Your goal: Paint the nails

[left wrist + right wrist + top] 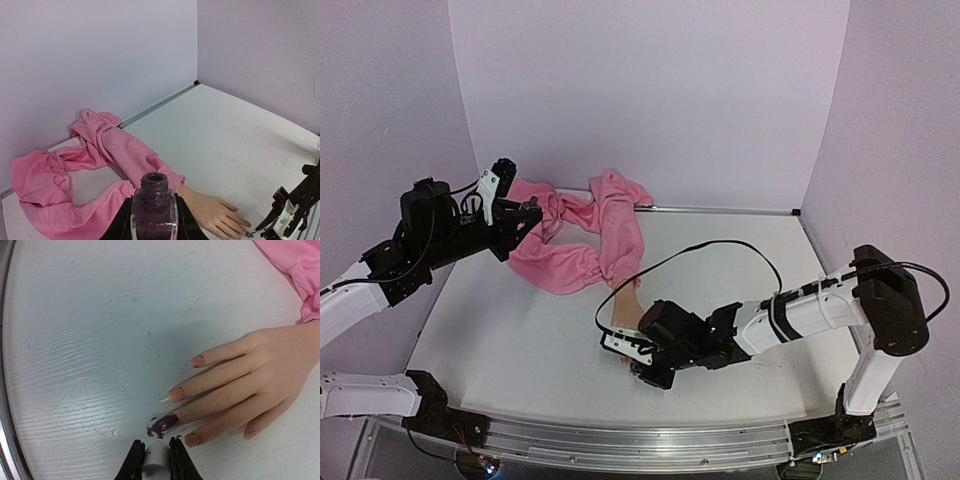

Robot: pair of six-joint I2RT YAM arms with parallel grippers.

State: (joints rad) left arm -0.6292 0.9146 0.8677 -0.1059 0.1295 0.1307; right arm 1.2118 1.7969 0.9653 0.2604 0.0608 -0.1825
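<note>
Now the right gripper (156, 460), clamped on the white brush cap (156, 456), sits just below the dark nail (167, 423); the unpainted nails (176, 394) of the mannequin hand (250, 385) lie just beside it, w/ finger axes running up-right away from the gripper. R arm is nearer by far, since the left gripper (154, 230), closed round the polish bottle (154, 200), hangs well apart at back-left. Open bench (75, 340) lies left of the fingertips, bench edge near, pink sleeve (295, 270) up-right.

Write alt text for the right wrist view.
A mannequin hand lies palm down on a white table, one nail painted dark purple. The right gripper holds a white brush handle beside that nail; pink sleeve at top right.
</note>
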